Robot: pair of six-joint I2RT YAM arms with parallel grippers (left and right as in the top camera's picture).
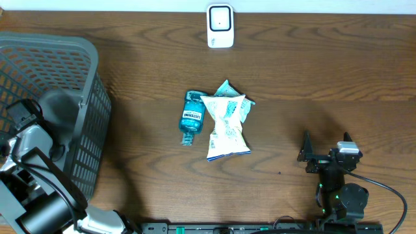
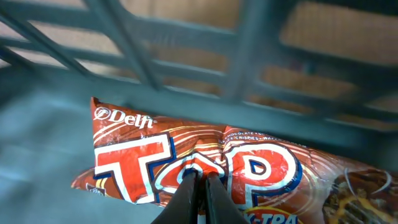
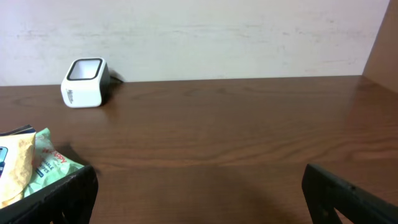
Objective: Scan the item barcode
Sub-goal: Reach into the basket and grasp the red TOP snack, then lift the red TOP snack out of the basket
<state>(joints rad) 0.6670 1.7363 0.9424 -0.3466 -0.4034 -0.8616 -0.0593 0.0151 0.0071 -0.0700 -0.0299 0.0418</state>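
Noted grey plastic mesh basket [image 1: 91,84] at left edge of overhead frame. Found left gripper [image 2: 201,177] inside it, at bottom centre of wrist view, fingers pressed together, seemingly nipping a crease of red foil snack wrapper [image 2: 143,155] lying on basket floor. Recorded right gripper [image 1: 327,151] at lower right of overhead frame, jaws wide apart. Logged white box-shaped scanner [image 1: 220,26] at top centre on brown wooden table [image 1: 325,65]. Logged blue mouthwash bottle [image 1: 191,117] and white crinkled snack packet [image 1: 226,127] touching at mid-frame.
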